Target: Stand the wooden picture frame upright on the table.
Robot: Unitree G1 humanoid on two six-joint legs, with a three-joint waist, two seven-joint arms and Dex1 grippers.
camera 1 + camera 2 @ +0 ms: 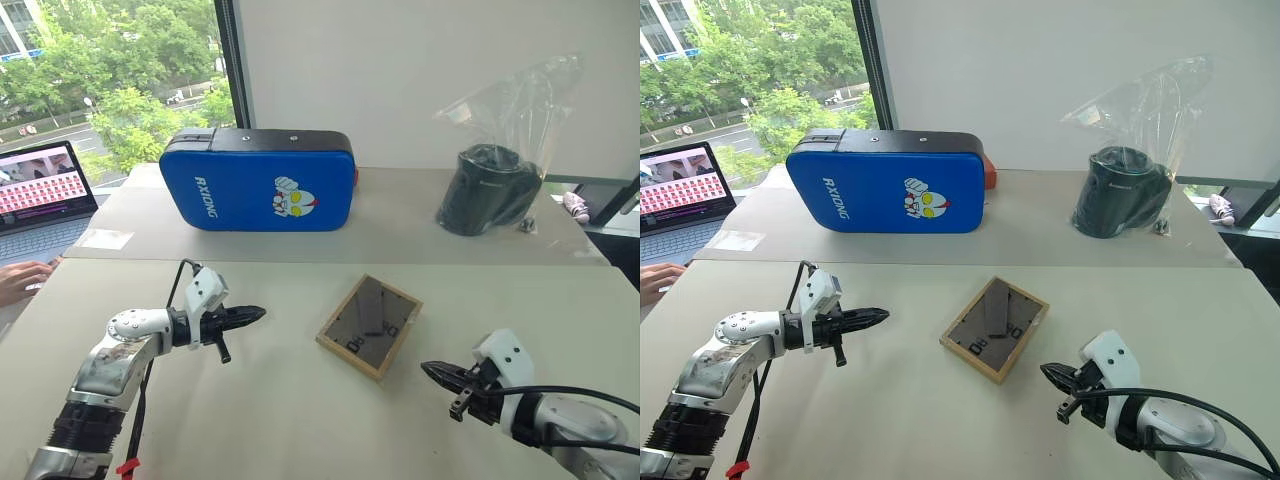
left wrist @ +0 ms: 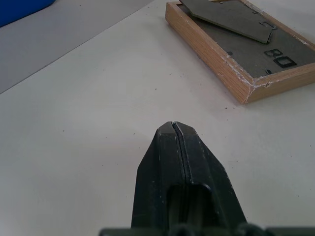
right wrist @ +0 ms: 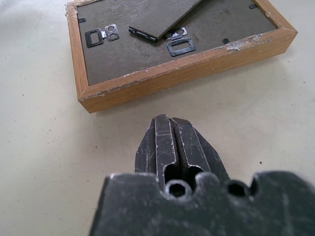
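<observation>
Wooden picture frame [image 1: 369, 326] lies flat on the table [image 1: 300, 420], face down, its dark grey back turned up and its fold-out stand [image 3: 165, 17] resting close against that back (not propped out). It sits turned at an angle to the table's edges, about midway between the two arms and a little farther out than either.

Nearest on the right side, the right gripper [image 1: 428, 371] has its two black fingers pressed together with nothing between them; it points toward the frame's near corner and stands apart from it, the bare tabletop showing in between. The right wrist view shows the frame's light-wood edge, chipped pale along its rim, just ahead of the closed tips.

On the left side, the left gripper [image 1: 258, 313] is likewise closed tight and empty, aimed across toward the frame and well short of it.

Farther back, a second, greyer tabletop [image 1: 400, 235] carries a large blue padded case [image 1: 258, 180] standing on its long edge, and to the right a black cylindrical object in a clear plastic bag [image 1: 492, 186]. At the far left an open laptop [image 1: 42, 195] shows a lit screen, with a person's hand [image 1: 20, 280] beside it.
</observation>
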